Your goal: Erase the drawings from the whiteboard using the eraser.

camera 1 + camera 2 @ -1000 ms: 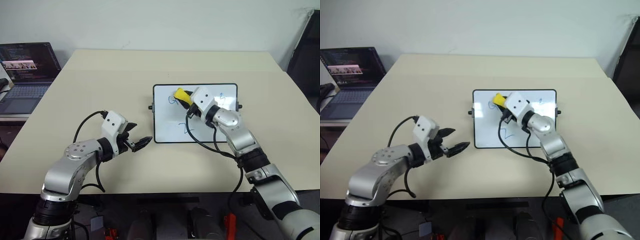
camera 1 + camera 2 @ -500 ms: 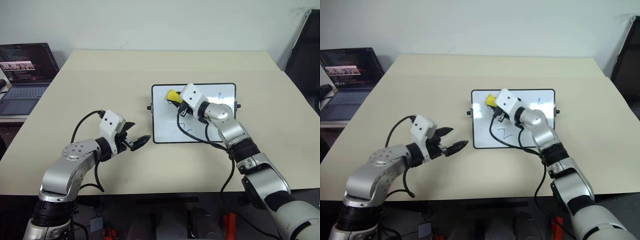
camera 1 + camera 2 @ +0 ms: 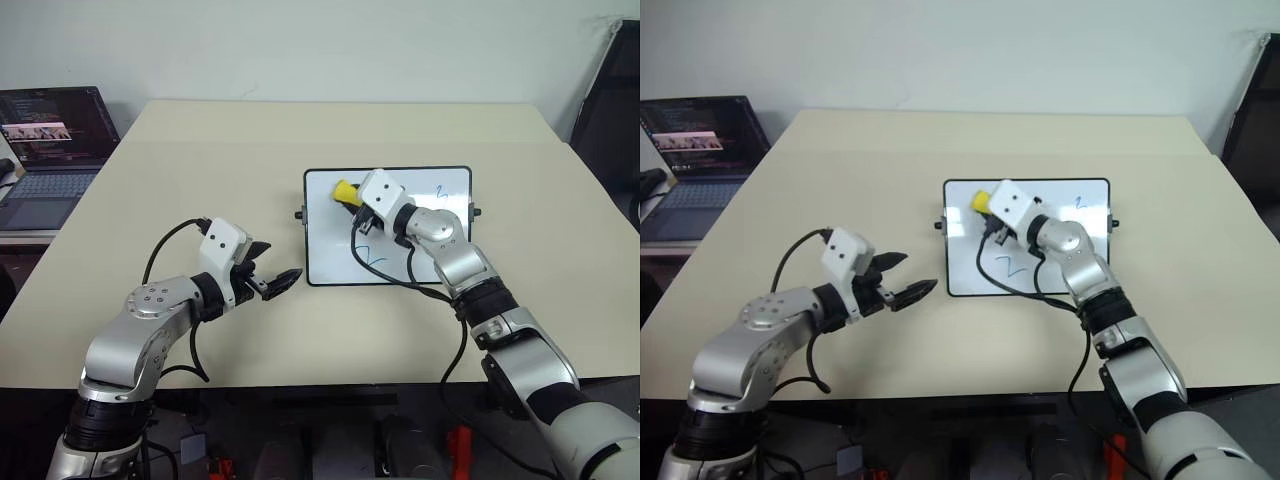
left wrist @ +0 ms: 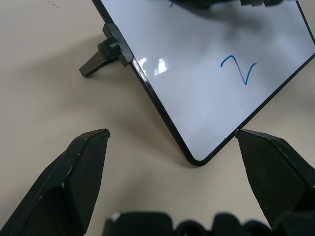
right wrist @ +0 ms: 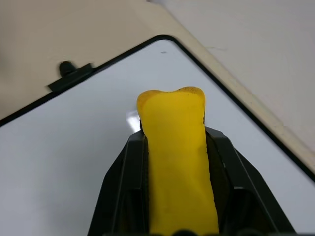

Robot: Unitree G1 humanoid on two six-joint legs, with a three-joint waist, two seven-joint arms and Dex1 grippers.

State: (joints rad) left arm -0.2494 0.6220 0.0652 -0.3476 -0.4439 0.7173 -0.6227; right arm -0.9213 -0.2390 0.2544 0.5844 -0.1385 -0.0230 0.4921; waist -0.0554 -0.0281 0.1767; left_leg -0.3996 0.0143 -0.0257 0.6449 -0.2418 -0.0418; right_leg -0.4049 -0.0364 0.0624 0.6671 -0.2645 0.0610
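Whiteboard (image 3: 388, 226), a glossy white rectangle in a thin black frame, sits tilted right of centre on the beige table (image 3: 200, 160). Left to right: the left gripper (image 3: 268, 280) hovers beside the board's near left corner, fingers apart and empty; the right gripper (image 3: 357, 203) sits over the board's far left part, fingers clamped on the bright yellow oblong eraser (image 3: 346, 190). Thin blue marker drawings (image 4: 238, 67) remain near the bottom edge and at the upper right (image 3: 441, 189). To erase well, the eraser's end should probably press flat and sweep fully across each mark.
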